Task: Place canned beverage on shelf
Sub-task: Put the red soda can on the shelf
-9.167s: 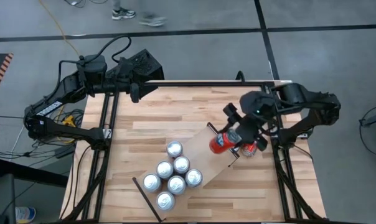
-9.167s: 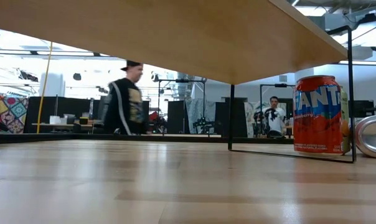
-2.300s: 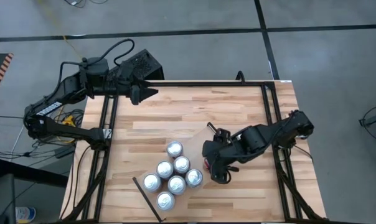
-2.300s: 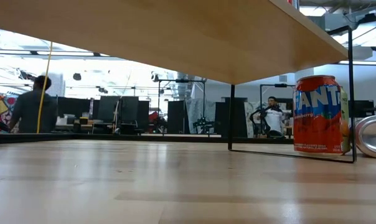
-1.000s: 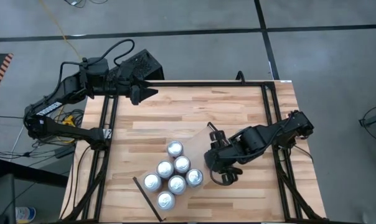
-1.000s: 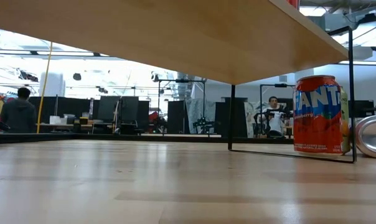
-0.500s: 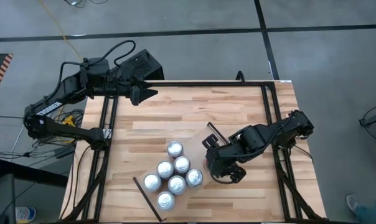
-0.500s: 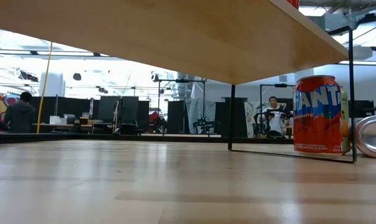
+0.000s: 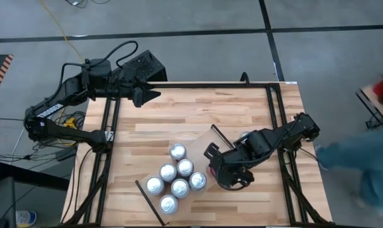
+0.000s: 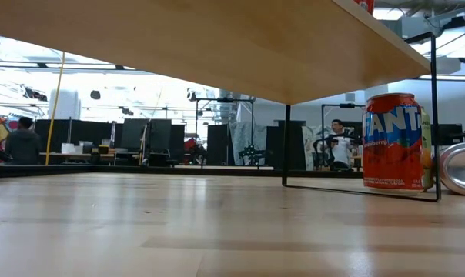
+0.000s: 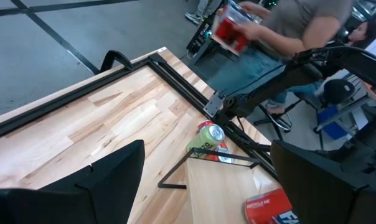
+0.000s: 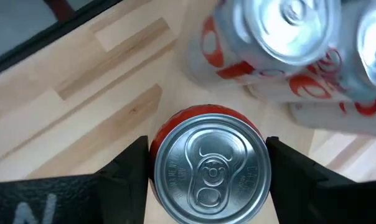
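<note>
The shelf (image 9: 204, 149) is a pale board raised above the table (image 9: 179, 114); the low view shows its underside (image 10: 217, 46). Several silver-topped cans (image 9: 180, 187) stand on it. My right gripper (image 9: 226, 174) hangs over the shelf beside them, pointing steeply down, shut on a red can (image 12: 210, 165) whose silver top faces the wrist camera. White-and-red cans (image 12: 281, 37) stand just beyond it. My left gripper (image 9: 155, 95) waits open at the table's far left corner. My right gripper pinches the red can by its side wall (image 12: 153, 149), one finger (image 12: 129, 171) on each of two opposite sides. The fingers come from above, slanting down along the can. The can's top points up; the can itself hides its bottom, so whether it rests on the shelf cannot be told.
Under the shelf a red can (image 10: 393, 142) stands on the table beside a can lying on its side (image 10: 459, 169). A green can (image 11: 210, 137) stands by the shelf's black leg. A person (image 9: 363, 164) carrying a red pack (image 11: 231, 31) moves past the table's right side.
My right gripper has rolled about its own axis while staying above the shelf beside the cans, keeping the red can in its hold. A person has come into view at the table's right.
</note>
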Controlling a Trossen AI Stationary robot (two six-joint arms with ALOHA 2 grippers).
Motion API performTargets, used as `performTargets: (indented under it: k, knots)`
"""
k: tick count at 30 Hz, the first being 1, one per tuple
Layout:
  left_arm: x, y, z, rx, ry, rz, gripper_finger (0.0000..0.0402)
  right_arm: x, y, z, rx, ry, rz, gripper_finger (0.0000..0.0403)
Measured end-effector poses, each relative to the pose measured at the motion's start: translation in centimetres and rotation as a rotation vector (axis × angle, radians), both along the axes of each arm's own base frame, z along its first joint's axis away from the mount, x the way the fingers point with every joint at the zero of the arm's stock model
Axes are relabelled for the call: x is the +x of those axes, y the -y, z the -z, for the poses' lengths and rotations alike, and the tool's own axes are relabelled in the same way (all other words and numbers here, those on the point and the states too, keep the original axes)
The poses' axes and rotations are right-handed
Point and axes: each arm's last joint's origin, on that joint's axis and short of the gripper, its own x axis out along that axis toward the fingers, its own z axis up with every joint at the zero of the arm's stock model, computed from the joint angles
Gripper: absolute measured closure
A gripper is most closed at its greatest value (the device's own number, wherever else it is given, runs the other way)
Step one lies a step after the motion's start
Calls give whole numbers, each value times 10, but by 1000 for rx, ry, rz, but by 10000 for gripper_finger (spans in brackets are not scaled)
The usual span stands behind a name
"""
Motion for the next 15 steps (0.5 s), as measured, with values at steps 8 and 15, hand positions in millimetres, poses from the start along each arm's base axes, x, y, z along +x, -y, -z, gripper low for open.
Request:
performTargets:
  k: [8, 15]
  knots:
    - [0, 0, 0, 1, 0, -1, 69, 3, 1, 0, 0, 17, -121, 123]
    - [0, 0, 0, 1, 0, -1, 69, 4, 10, -2, -32, 30, -186, 56]
